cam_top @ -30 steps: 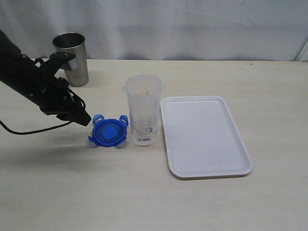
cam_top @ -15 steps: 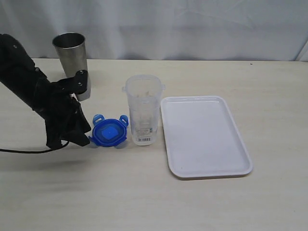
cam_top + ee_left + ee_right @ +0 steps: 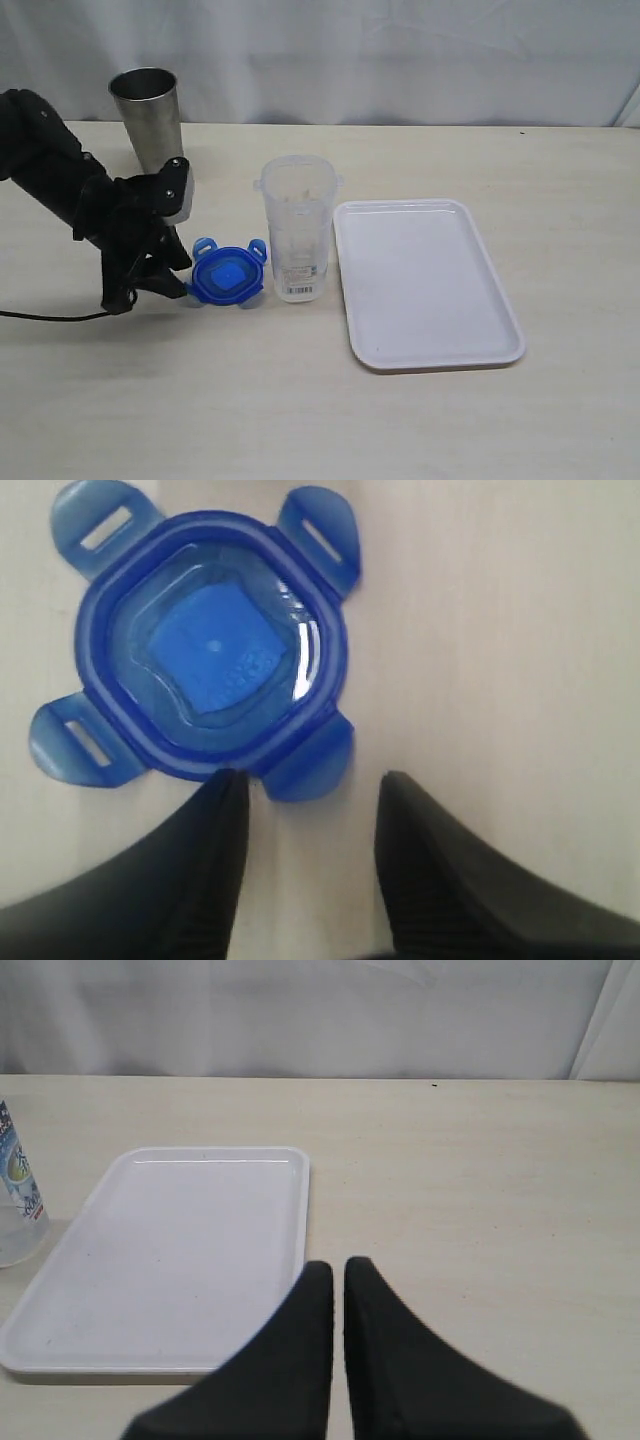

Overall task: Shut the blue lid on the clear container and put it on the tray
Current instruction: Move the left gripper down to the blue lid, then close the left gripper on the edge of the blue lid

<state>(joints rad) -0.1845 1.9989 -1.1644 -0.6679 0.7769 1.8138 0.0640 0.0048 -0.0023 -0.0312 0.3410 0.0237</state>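
The blue lid (image 3: 228,275) sits on a small, low clear container, three flaps sticking out and the one nearest the left claw folded down, just beside the tall clear container (image 3: 297,235) on its left in the exterior view. The tall container stands upright with its mouth open, between the lid and the tray (image 3: 430,285), very near the left rim of the tray; whether it touches the rim I cannot tell.

The left claw (image 3: 175,285) is low over the tabletop at the left side of the lid. In the left wrist view its two fingers are spread, and one flap of the lid (image 3: 210,650) sits right at the gap between the fingertips of the claw (image 3: 312,783) – they do not pinch it.

The right claw (image 3: 337,1270) has its fingers pressed together and holds nothing; its camera looks over the tray (image 3: 170,1250), with the tall container (image 3: 15,1200) at the picture's edge.

Behind the left arm stands a grey steel cup (image 3: 148,115) – upright, well apart from the tray.
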